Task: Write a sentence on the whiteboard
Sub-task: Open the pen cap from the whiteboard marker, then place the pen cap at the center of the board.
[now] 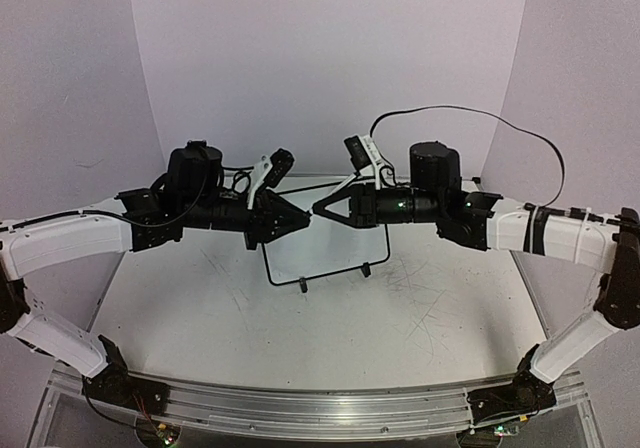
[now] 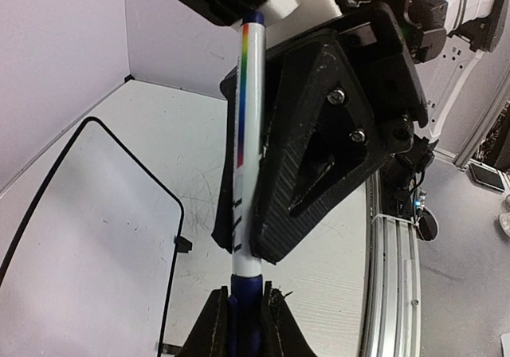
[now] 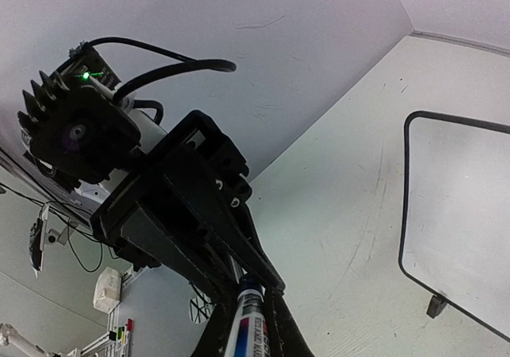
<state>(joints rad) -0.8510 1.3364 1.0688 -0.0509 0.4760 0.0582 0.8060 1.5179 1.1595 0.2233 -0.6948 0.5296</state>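
The whiteboard (image 1: pixel 330 253) stands on two small black feet at mid-table, and its face is plain white. The sentence is not in view. Above the board both grippers meet tip to tip. My left gripper (image 1: pixel 303 220) (image 2: pixel 245 295) is shut on the blue cap end of a marker (image 2: pixel 251 118). My right gripper (image 1: pixel 320 209) (image 3: pixel 253 295) is shut on the marker's white barrel (image 3: pixel 249 329), just beyond the cap. The board's edge also shows in the left wrist view (image 2: pixel 80 245) and the right wrist view (image 3: pixel 462 213).
The table top (image 1: pixel 420 308) is white and scuffed, and pale walls close it in at the back and both sides. An aluminium rail (image 1: pixel 300 408) runs along the near edge between the arm bases. A black cable (image 1: pixel 470 113) loops above the right arm.
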